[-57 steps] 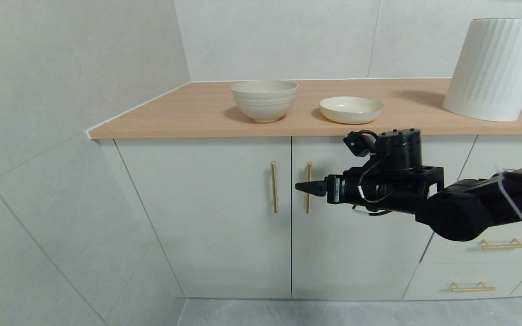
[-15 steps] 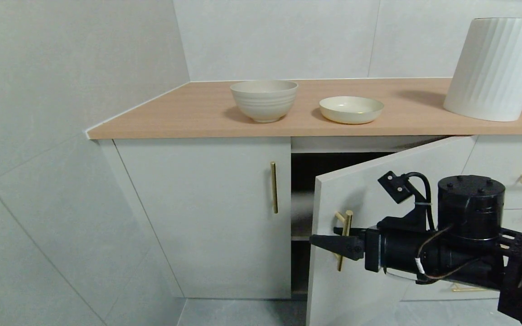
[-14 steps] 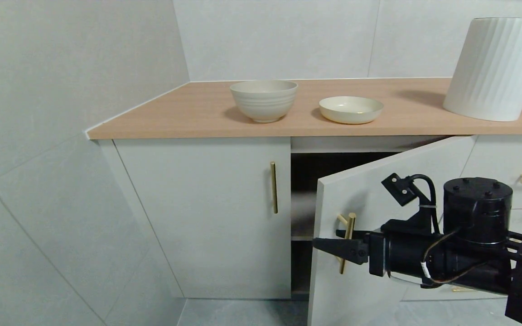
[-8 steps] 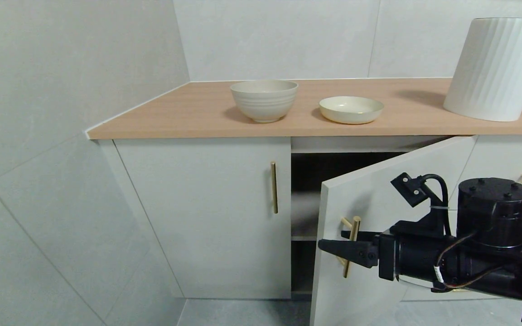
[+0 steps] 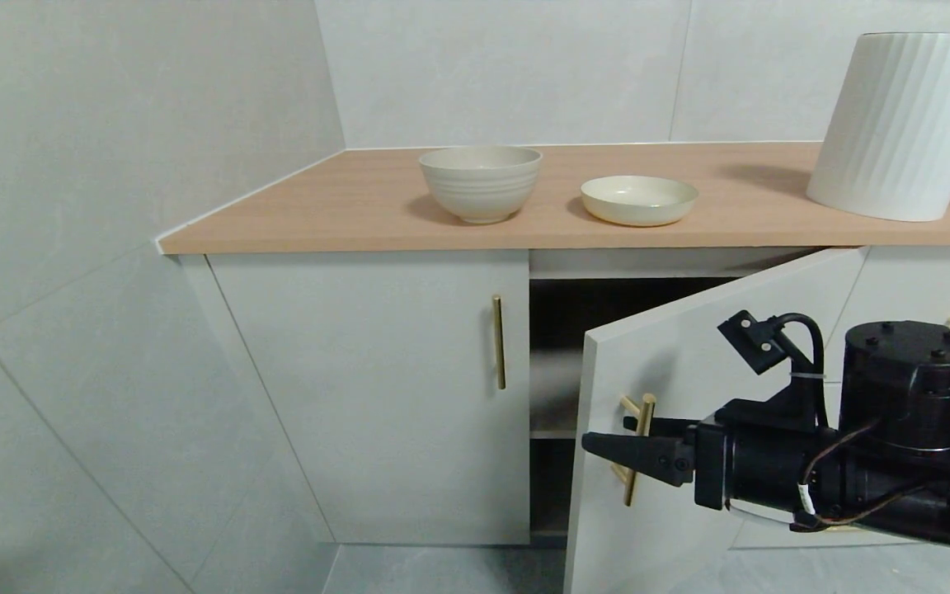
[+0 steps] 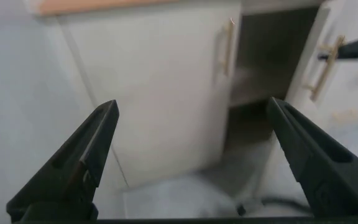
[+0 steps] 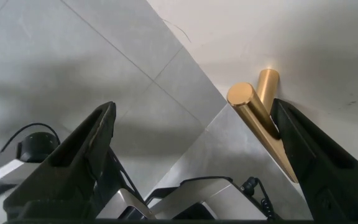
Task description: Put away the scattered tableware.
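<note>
Two pieces of pale tableware sit on the wooden countertop [image 5: 318,216]: a ribbed bowl [image 5: 481,183] and a shallow dish [image 5: 638,200]. The dish is near the bowl on the robot's right and does not touch it. Both stand upright close to the counter's front edge, above the cabinet. A tall white ribbed container [image 5: 904,124] occupies the far right of the counter, well apart from the dish.

Below, the right-hand cabinet door [image 5: 689,363] stands partly swung out, exposing a dark interior with a pale shelf [image 5: 549,431]. The left-hand door [image 5: 376,388] is closed, its brass bar upright along the inner edge.

At the open door, the right gripper [image 5: 607,433] reaches in sideways with its fingers spread wide on either side of the door's brass handle [image 5: 646,408]. In the right wrist view the handle lies against the inside of one finger and well apart from the other, so the bar is hooked, not pinched.

In its wrist view, the left gripper [image 6: 194,155] hangs low in front of the closed door, fingers spread wide and facing the cabinet and the floor.
</note>
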Tool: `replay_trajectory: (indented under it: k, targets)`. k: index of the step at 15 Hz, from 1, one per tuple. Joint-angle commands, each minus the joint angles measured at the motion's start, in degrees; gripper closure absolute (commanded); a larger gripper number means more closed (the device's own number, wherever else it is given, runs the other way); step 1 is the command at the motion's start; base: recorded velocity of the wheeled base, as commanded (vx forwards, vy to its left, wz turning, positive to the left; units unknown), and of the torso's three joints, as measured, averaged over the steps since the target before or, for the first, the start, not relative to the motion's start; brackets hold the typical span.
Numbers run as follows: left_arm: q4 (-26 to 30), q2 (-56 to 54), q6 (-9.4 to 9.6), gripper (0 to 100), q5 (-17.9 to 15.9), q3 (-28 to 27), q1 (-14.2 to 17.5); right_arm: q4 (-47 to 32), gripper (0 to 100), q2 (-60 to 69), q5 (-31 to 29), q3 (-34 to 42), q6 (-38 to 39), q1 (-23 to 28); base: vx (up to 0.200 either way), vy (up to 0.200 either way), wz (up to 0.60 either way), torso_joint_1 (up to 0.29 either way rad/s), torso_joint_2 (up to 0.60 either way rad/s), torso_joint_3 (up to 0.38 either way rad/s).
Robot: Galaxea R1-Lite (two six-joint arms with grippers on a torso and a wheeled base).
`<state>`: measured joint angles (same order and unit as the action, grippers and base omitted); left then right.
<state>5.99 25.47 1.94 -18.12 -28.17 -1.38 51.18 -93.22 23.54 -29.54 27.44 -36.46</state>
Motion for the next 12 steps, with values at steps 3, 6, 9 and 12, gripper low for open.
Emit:
replay_trajectory:
  k: [3,6,9,12]
  targets:
    - [-7.83,34.48,1.31,0,-4.65,-5.49,-6.8,0.06,0,-0.03,0.1,0.27,-0.02,-0.19,0.0,0.0,0.0,0.0,0.0,0.0]
    - [-19.61,45.02,-2.29,0,-4.65,0.49,-14.0,-0.02,0,0.41,0.01,0.36,-0.02,-1.68,0.0,0.0,0.0,0.0,0.0,0.0]
    - [-23.92,50.56,-4.22,0,-4.65,2.24,-20.95,-0.02,0,0.41,0.01,0.8,0.07,-2.12,0.0,0.0,0.0,0.0,0.0,0.0]
    - [-24.44,53.99,-8.88,0,-4.65,1.98,-27.27,-0.02,0,0.06,0.1,0.97,0.07,-2.39,0.0,0.0,0.0,0.0,0.0,0.0]
